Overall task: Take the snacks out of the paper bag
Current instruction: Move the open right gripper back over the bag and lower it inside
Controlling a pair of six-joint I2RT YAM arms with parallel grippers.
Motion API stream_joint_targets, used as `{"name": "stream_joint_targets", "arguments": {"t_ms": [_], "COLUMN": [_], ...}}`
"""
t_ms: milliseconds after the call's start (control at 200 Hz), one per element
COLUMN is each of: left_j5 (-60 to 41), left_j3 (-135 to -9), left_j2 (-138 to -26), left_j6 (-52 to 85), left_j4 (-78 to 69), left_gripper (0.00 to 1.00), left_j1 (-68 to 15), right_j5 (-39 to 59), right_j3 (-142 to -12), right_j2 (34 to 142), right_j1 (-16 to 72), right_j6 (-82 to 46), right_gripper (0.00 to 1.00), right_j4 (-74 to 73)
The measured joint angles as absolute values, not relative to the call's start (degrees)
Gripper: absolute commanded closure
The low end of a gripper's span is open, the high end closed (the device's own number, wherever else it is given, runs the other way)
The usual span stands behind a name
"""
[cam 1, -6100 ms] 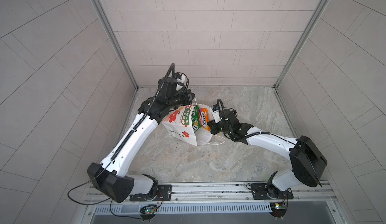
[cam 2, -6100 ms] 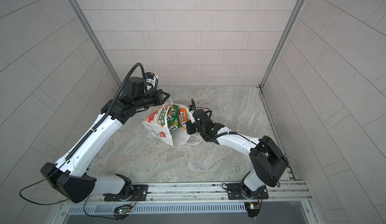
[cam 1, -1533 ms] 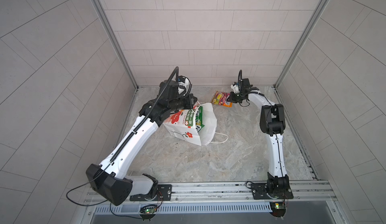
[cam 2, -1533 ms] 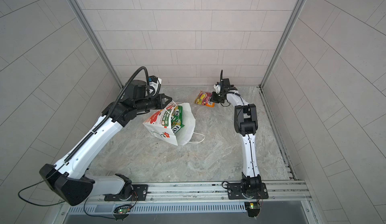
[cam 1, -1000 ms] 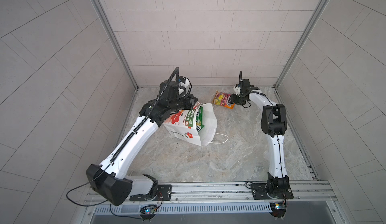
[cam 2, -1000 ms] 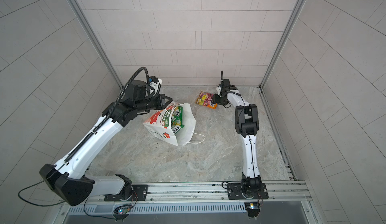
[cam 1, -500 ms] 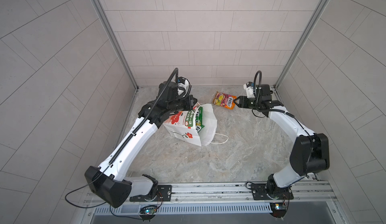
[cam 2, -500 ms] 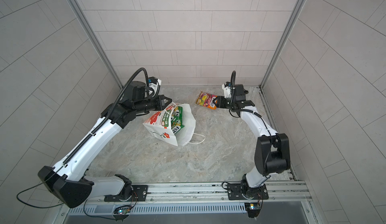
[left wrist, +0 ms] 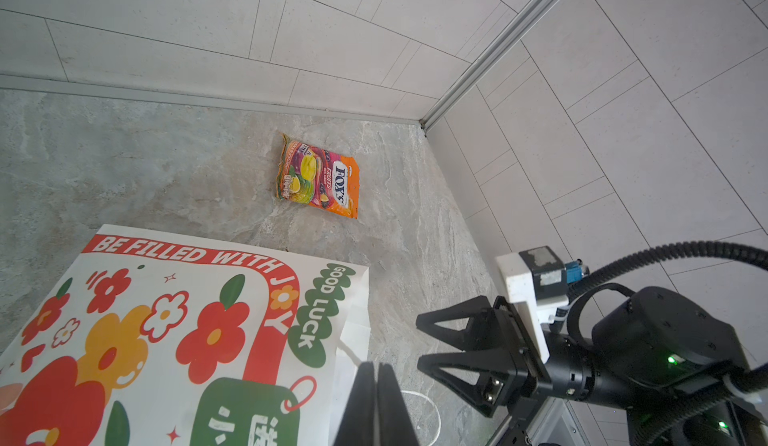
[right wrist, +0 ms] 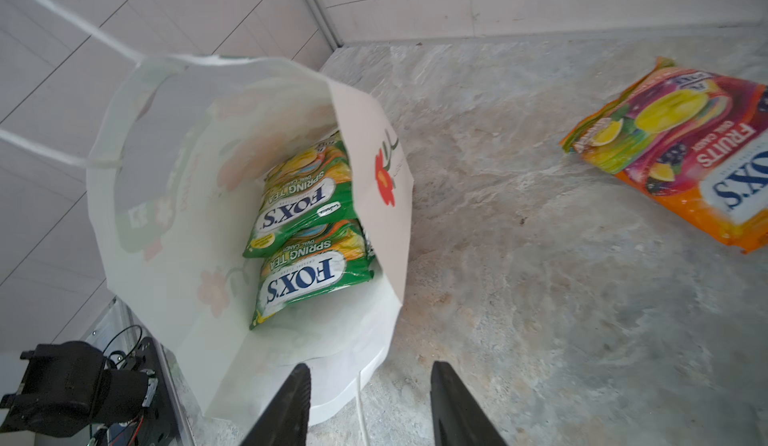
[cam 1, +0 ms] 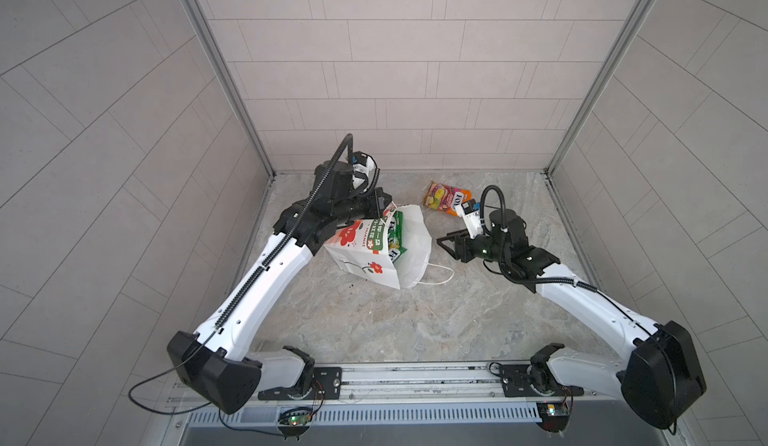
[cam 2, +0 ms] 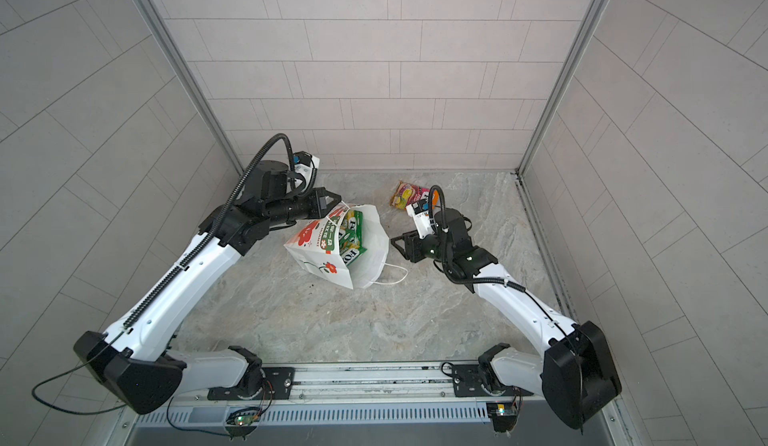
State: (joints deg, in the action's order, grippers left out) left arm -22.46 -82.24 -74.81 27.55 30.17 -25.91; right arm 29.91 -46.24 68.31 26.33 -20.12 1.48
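Left gripper [left wrist: 375,375], pinched shut, holds the white flowered bag [cam 1: 365,257] by its top, left of tabletop [cam 1: 374,331] centre; green packets [right wrist: 303,198] show inside. Right gripper [cam 1: 441,243] gapes empty beside its mouth. Orange packet [cam 1: 446,203] lies near the back edge; the front half is bare.

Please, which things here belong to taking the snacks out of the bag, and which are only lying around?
Belong to the job:
paper bag
green packets inside it
orange packet, already out on the tabletop
left tool, shut, holding the bag
right tool, open and empty

Only surroundings:
tabletop
tiled walls
front rail
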Motion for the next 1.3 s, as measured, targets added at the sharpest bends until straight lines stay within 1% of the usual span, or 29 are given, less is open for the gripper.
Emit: {"name": "stream_joint_targets", "arguments": {"t_ms": [135,295,530,926,1301], "left_j5": [-22.50,-22.74,-23.00,-23.77,-25.12], "left_j3": [-82.24,-82.24,-82.24,-82.24,-82.26], "left_j2": [-74.83,-74.83,-74.83,-74.83,-75.02], "left_j6": [27.59,27.62,27.64,27.62,27.62], "left_j4": [30.09,29.80,29.80,29.82,29.85], "left_gripper": [1.00,1.00,1.00,1.00,1.00], "left_j1": [-25.91,-25.91,-25.91,-25.91,-25.91], "right_j5": [28.40,26.50,22.37,14.87,4.99], "right_j3": [-45.91,-47.18,-50.85,-58.08,-60.97], "right_j2": [69.17,73.34,80.49,90.98,95.29], "right_j1": [31.16,36.36,40.69,42.28,43.27], "right_j6": [-19.81,-19.53,-19.49,-19.51,-21.91], "right_gripper": [0.56,0.57,0.58,0.60,0.61], "right_j4": [0.36,-0.80,-1.43,-1.04,-2.35]}}
